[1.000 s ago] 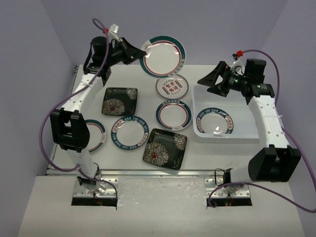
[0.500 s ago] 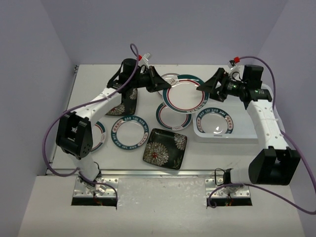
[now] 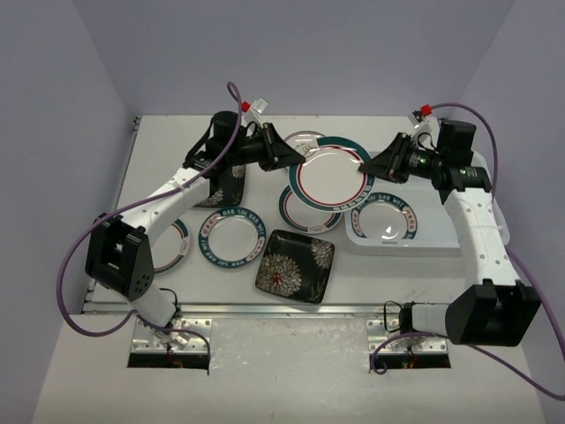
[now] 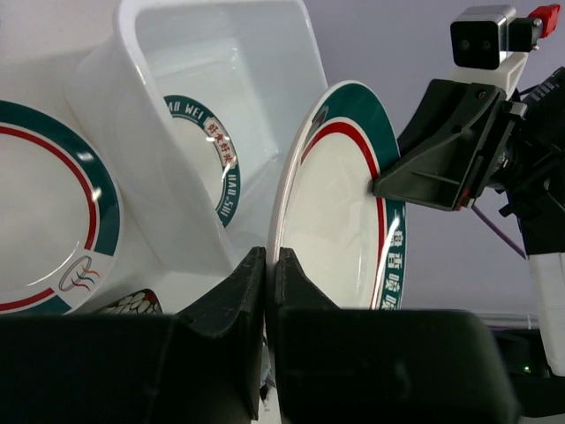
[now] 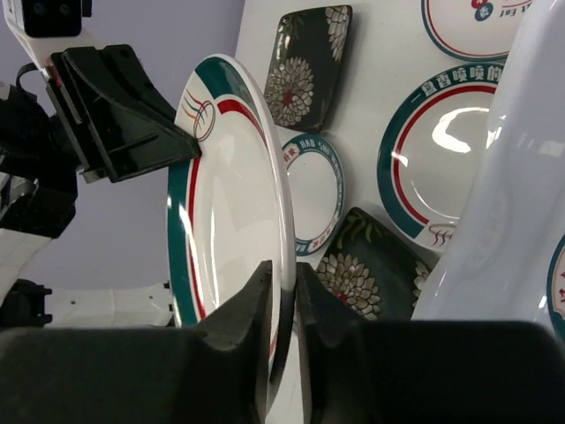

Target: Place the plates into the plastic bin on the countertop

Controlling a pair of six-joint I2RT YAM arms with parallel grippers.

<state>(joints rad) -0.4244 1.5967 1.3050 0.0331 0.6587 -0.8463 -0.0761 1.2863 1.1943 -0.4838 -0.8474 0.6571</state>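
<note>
A round white plate with a teal and red rim (image 3: 334, 172) is held tilted above the countertop (image 3: 177, 141), between both grippers. My left gripper (image 3: 296, 163) is shut on its left edge, seen in the left wrist view (image 4: 271, 261) with the plate (image 4: 340, 221) rising from the jaws. My right gripper (image 3: 369, 172) is shut on its right edge, seen in the right wrist view (image 5: 287, 283) on the plate (image 5: 229, 203). The plastic bin (image 3: 441, 243) stands at the right with one blue-rimmed plate (image 3: 386, 218) inside.
On the countertop lie a teal-rimmed plate (image 3: 305, 212) under the held one, another at the back (image 3: 305, 140), a blue-rimmed plate (image 3: 231, 237), one at the left (image 3: 177, 247), a black square dish (image 3: 296, 265) in front and another (image 3: 231, 184) under the left arm.
</note>
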